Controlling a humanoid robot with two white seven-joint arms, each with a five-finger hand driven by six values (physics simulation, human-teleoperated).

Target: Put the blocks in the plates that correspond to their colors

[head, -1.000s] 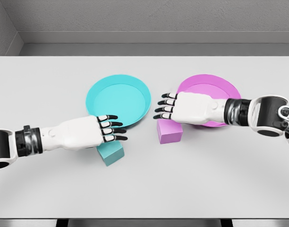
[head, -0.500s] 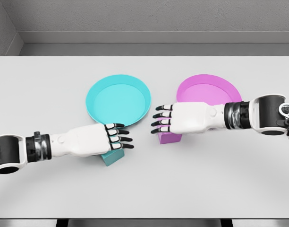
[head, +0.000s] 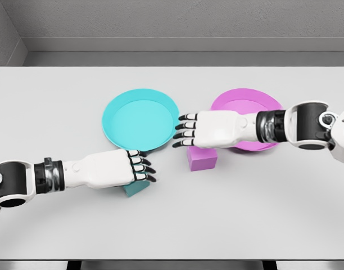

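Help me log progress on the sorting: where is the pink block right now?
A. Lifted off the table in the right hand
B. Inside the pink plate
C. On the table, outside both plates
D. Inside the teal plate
C: the pink block sits on the table just in front of the pink plate, beneath the right hand.

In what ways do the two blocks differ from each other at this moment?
The cyan block lies nearer the table's front edge, below the cyan plate; the pink block lies further back, close to the pink plate. The left hand covers most of the cyan block, while the right hand hides only the pink block's upper part. Both rest on the white table, outside their plates.
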